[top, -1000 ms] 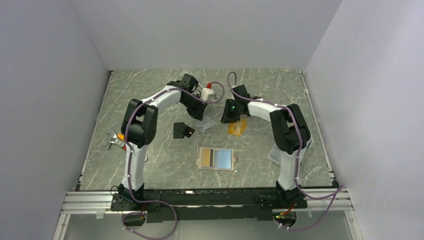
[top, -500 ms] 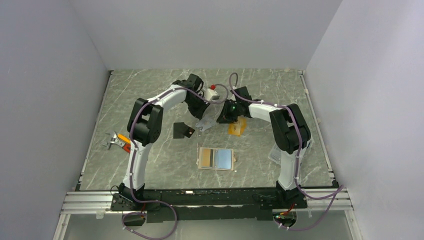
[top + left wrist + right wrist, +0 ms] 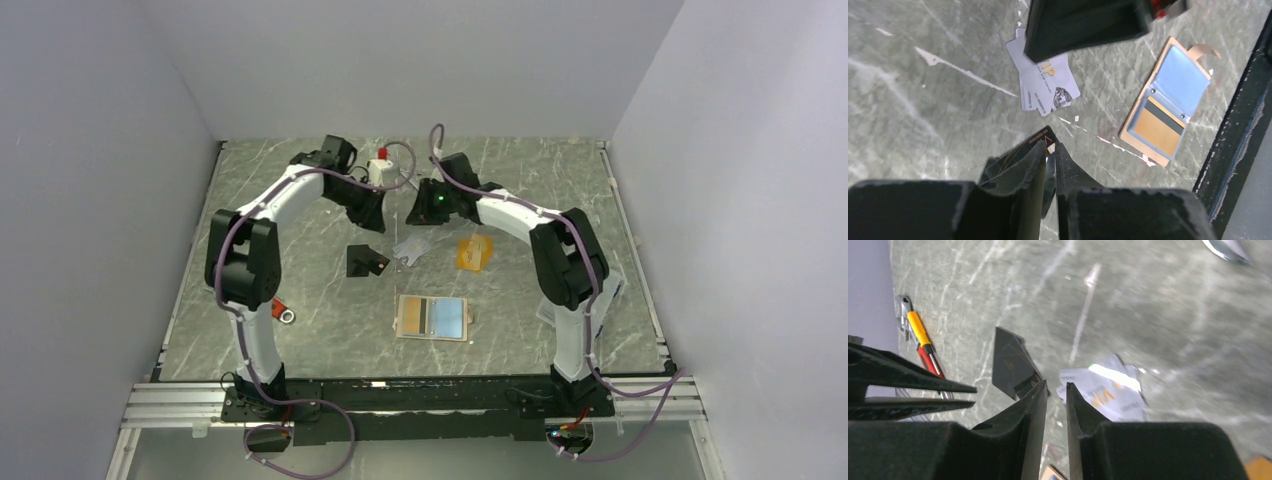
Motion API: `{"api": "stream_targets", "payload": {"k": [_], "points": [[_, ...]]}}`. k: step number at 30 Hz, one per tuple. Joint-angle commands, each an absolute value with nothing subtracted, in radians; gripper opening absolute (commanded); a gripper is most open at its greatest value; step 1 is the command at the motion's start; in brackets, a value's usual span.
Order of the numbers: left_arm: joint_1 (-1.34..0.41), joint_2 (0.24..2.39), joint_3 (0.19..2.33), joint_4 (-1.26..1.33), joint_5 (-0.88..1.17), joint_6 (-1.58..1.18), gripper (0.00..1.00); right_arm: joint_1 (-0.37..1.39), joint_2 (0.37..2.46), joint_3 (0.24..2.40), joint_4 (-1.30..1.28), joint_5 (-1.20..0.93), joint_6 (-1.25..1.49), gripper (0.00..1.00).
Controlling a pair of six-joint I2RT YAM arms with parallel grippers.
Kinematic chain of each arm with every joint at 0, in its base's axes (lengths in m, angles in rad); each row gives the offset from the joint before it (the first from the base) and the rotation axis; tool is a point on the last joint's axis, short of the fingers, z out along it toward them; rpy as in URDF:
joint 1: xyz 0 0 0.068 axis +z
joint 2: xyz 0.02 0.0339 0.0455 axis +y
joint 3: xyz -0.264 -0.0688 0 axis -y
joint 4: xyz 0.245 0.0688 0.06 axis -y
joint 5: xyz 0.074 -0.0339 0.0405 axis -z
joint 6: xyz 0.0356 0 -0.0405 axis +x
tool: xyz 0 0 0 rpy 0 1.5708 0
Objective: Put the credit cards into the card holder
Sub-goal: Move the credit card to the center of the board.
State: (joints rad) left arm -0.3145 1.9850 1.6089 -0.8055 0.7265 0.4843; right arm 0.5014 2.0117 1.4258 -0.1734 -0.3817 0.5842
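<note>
Tan leather folding card holder (image 3: pixel 433 317) lies open, lower centre; above it sit a flat black card (image 3: pixel 365 260), silver-grey cards (image 3: pixel 410 247) and an orange card (image 3: pixel 474 252). Orange-handled pliers (image 3: pixel 919 330) lie at left. My left gripper (image 3: pixel 1051 148) and right gripper (image 3: pixel 1056 386) hover tilted downward, jaws barely parted, empty.

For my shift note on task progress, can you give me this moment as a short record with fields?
card holder: open flat on table
silver cards: overlapping, on table
black card: on table, left of silver cards
orange card: on table, right of silver cards
left pincer: narrow gap, holding nothing
right pincer: narrow gap, holding nothing
</note>
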Motion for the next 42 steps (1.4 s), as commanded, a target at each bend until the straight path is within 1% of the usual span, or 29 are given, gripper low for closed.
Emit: {"api": "stream_targets", "payload": {"k": [1,6,10,15,18,26,31,38,42], "points": [[-0.264,1.901,1.575,-0.811,0.844,0.47,0.17,0.565,2.095,1.557,-0.211,-0.365,0.536,0.24],[-0.224,1.861,1.544,-0.794,0.837,0.456,0.17,0.617,2.192,1.634,-0.251,-0.38,0.524,0.23],[-0.224,1.834,1.505,-0.757,0.776,0.445,0.16,0.629,2.234,1.624,-0.256,-0.387,0.529,0.22],[-0.224,1.844,1.505,-0.764,0.766,0.453,0.16,0.629,2.222,1.571,-0.27,-0.375,0.522,0.21],[-0.224,1.854,1.508,-0.767,0.763,0.457,0.16,0.624,2.205,1.532,-0.279,-0.361,0.521,0.19],[-0.261,1.87,1.507,-0.774,0.72,0.484,0.16,0.588,2.112,1.376,-0.204,-0.363,0.559,0.17],[-0.314,1.902,1.519,-0.766,0.679,0.486,0.16,0.567,2.092,1.412,-0.203,-0.402,0.566,0.18],[-0.349,1.956,1.571,-0.757,0.633,0.494,0.15,0.53,2.118,1.535,-0.24,-0.435,0.558,0.2],[-0.377,1.998,1.599,-0.749,0.588,0.513,0.15,0.496,2.093,1.474,-0.163,-0.485,0.604,0.2]]}}
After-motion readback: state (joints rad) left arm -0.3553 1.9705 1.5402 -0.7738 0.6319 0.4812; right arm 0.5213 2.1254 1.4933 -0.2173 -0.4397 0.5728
